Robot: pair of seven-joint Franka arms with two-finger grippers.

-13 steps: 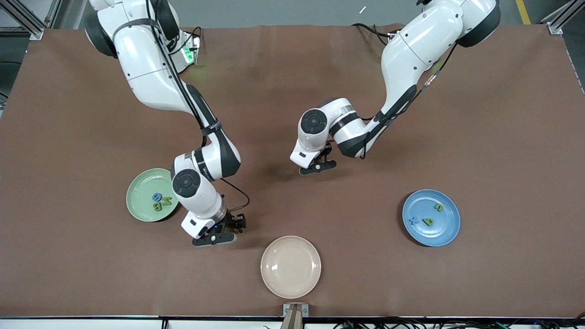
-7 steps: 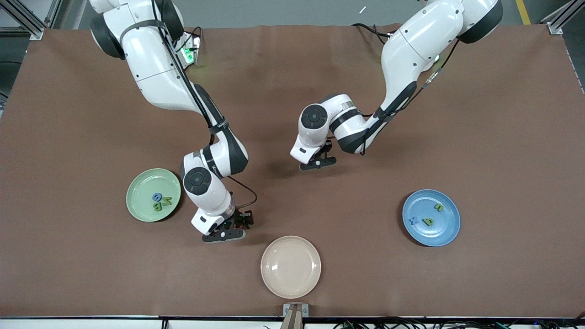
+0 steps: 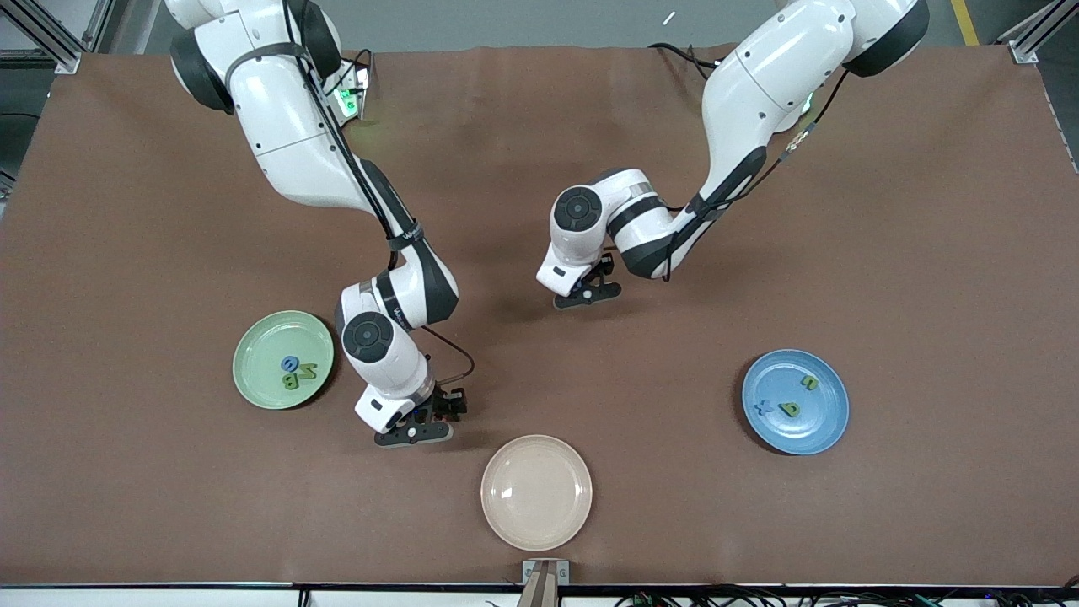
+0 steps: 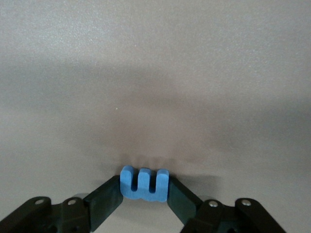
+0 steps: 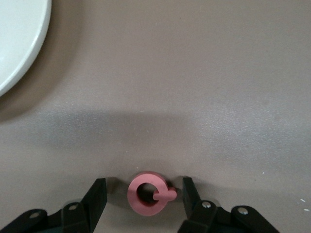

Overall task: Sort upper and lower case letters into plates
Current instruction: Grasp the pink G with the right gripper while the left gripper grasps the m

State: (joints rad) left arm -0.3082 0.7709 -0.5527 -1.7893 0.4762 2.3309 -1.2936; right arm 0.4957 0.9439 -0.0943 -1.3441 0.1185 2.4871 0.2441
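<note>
The left gripper (image 3: 587,295) is seen low over the bare middle of the brown table (image 3: 927,253), and in the left wrist view a blue foam letter (image 4: 144,184) is gripped between its fingers (image 4: 104,199), both pads pressed against the letter's sides. The right gripper (image 3: 413,432) is positioned between the mint green plate (image 3: 257,396) and the cream-beige plate (image 3: 536,492); its jaws are held apart, and a pink ring-shaped letter (image 5: 149,193) is framed between the fingertips (image 5: 96,196) without being touched on either side. A corner of a pale plate (image 5: 19,43) is visible in that wrist view. Three letters are lying in the mint green plate, at the right arm's end of the table. Three more are found in the blue plate (image 3: 830,421), at the left arm's end, well apart from both grippers.
</note>
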